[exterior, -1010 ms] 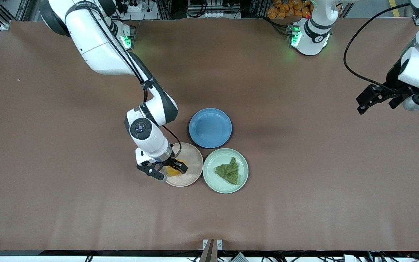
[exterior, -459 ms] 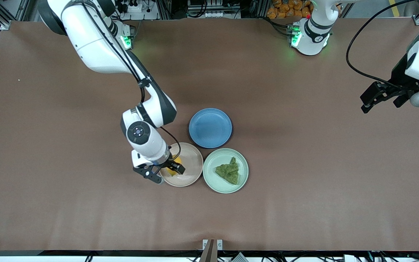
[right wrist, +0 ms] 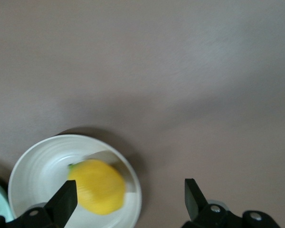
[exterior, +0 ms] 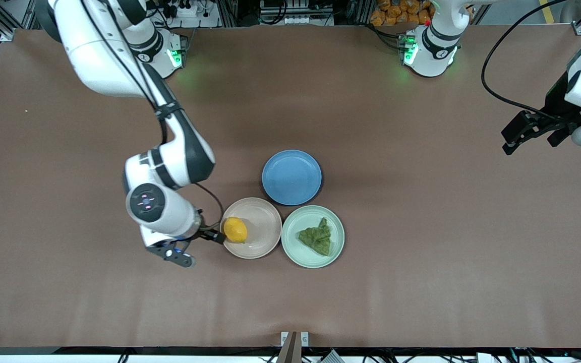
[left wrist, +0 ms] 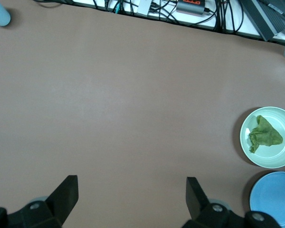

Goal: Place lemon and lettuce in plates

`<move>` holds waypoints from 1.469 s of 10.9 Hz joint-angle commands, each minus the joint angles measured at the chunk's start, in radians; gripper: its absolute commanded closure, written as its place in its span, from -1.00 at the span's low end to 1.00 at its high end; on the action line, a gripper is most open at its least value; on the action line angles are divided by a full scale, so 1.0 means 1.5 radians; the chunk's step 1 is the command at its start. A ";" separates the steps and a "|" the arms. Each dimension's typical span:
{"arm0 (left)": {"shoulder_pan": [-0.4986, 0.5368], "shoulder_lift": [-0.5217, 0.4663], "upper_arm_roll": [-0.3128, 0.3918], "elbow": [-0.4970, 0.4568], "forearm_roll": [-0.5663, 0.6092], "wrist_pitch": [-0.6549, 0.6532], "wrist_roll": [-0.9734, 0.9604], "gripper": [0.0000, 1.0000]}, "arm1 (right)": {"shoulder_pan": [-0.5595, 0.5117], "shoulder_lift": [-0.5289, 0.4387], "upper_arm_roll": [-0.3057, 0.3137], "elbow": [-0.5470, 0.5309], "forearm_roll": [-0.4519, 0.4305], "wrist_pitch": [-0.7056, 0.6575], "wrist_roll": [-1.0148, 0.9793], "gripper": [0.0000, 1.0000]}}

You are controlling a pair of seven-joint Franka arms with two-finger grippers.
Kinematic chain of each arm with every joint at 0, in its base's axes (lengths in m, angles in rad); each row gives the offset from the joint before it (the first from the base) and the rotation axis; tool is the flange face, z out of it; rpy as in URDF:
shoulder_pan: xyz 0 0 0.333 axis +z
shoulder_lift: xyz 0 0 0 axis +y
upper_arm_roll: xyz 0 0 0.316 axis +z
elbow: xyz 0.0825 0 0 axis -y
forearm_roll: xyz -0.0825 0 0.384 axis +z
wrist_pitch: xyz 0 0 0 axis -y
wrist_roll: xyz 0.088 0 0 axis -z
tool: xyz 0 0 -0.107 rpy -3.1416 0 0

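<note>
**Kid:** Where are your jaws right now?

**Me:** My right gripper [exterior: 197, 248] is over the table [exterior: 68, 302], just beside the beige plate [exterior: 265, 209], on the side toward my right arm's end. Its jaws are spread wide. Nothing is between them.

**Kid:** Where is the lemon?

**Me:** The lemon [exterior: 235, 230] lies in the beige plate, close to the rim by my right gripper. From those jaws it lies toward my left arm's end of the table. One finger looks very near it, but I cannot tell if they touch. Its long way runs about from farther to nearer the front camera.

**Kid:** And the other plates?

**Me:** The blue plate [exterior: 291, 177] is a bit farther from the front camera and has nothing in it. The green plate [exterior: 338, 237] sits just beside the beige one. The lettuce [exterior: 316, 238] lies in it, flat.

**Kid:** What about your other arm?

**Me:** My left gripper [exterior: 530, 136] waits over the table at my left arm's end, well apart from the plates. Its jaws are spread too, and hold nothing.

**Kid:** So what comes next?

**Me:** I think both things are in their plates. My right arm is much nearer, so it should go up and away from the rim without bumping the plate.
</note>
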 commanded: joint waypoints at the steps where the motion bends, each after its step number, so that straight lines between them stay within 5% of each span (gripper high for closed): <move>1: 0.019 0.000 -0.003 0.013 -0.015 -0.027 0.024 -1.00 | -0.064 -0.038 0.006 0.005 -0.014 -0.069 -0.138 -1.00; 6: 0.019 0.004 -0.003 0.024 -0.015 -0.029 0.042 -1.00 | -0.181 -0.096 0.002 0.000 -0.046 -0.126 -0.323 -1.00; 16: 0.018 0.007 -0.008 0.031 -0.016 -0.067 0.077 -1.00 | -0.251 -0.186 -0.011 0.004 -0.053 -0.196 -0.378 -1.00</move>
